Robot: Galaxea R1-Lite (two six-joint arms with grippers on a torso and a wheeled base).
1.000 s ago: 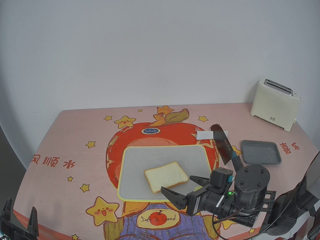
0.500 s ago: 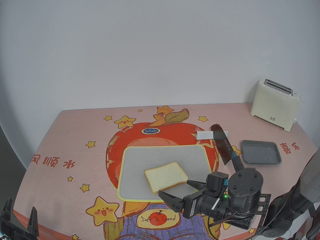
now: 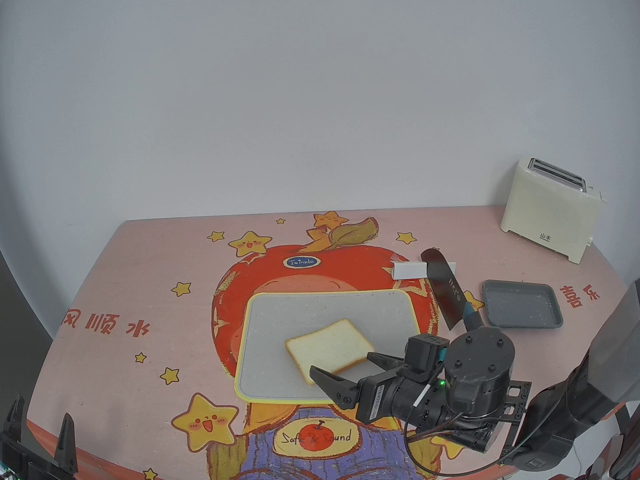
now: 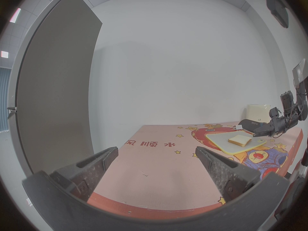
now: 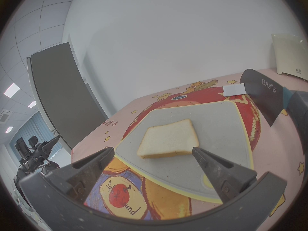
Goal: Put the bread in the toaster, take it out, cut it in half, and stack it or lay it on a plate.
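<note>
A slice of white bread (image 3: 330,349) lies flat on the grey, yellow-rimmed cutting board (image 3: 300,311). My right gripper (image 3: 340,363) is open, low at the board's near edge, with its fingers on either side of the slice's near right edge. In the right wrist view the bread (image 5: 168,138) sits just beyond the open fingertips (image 5: 205,159). The cream toaster (image 3: 552,209) stands at the far right with its slots empty. A dark grey plate (image 3: 521,303) lies in front of it. My left gripper (image 4: 154,164) is open and empty, off the table's near left corner.
A black-bladed knife (image 3: 445,289) lies between the board and the plate, its tip resting on a small white block (image 3: 409,270). The wall stands close behind the table. The left half of the table (image 3: 133,288) carries only its printed cloth.
My right gripper has moved left and forward along the board's near edge, closing in on the bread. The slice has shifted slightly to the left. The left arm has kept still.
</note>
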